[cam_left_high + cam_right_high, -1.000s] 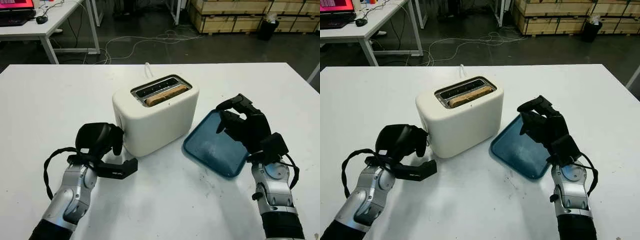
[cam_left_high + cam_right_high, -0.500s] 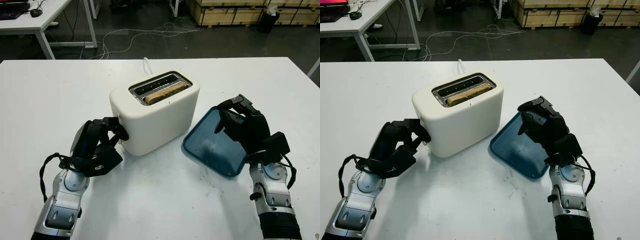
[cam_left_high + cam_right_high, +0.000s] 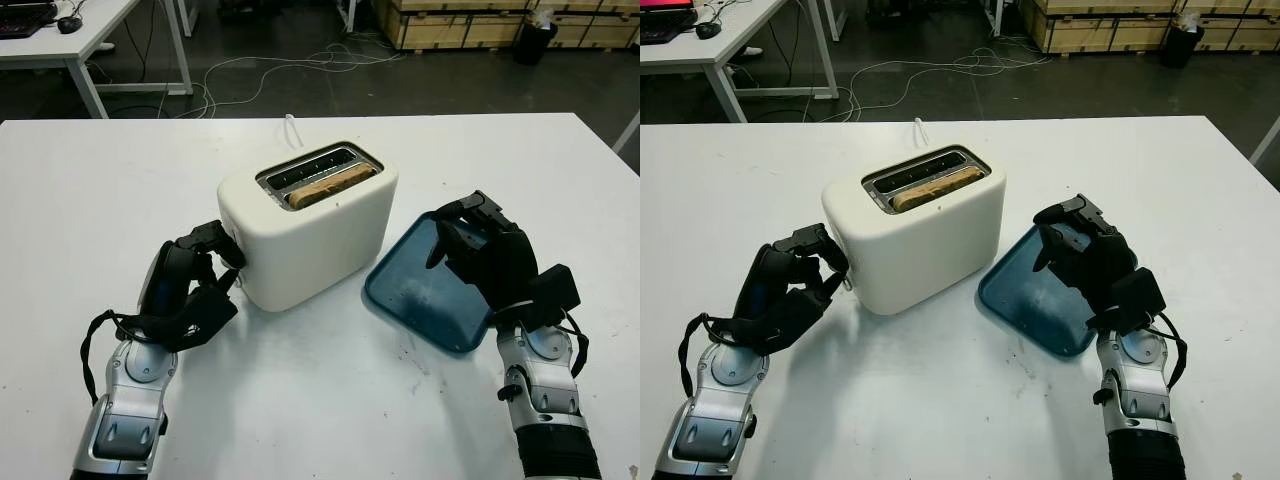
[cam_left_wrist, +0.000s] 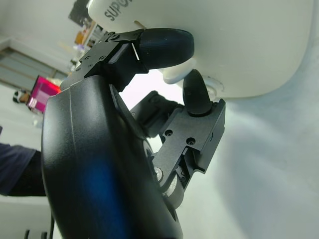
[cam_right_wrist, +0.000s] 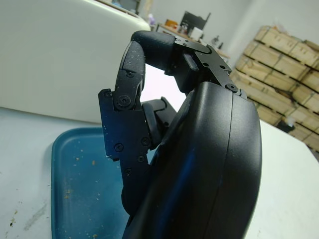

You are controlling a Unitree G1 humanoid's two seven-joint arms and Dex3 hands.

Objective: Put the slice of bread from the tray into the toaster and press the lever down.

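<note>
A cream toaster stands mid-table with a slice of bread sunk in its nearer slot. My left hand is at the toaster's left end. In the left wrist view one fingertip sits over the small white lever and the thumb under it, pinching it. The blue tray lies right of the toaster, holding just crumbs. My right hand hovers over the tray's right side with its fingers curled and nothing in them.
The toaster's white cord runs off the table's far edge. Beyond it are floor cables, another white table at the back left and wooden crates at the back right.
My left hand rose from the table, turned and closed in on the toaster's left end, its fingers now around the lever. The right hand, tray and bread have stayed put.
</note>
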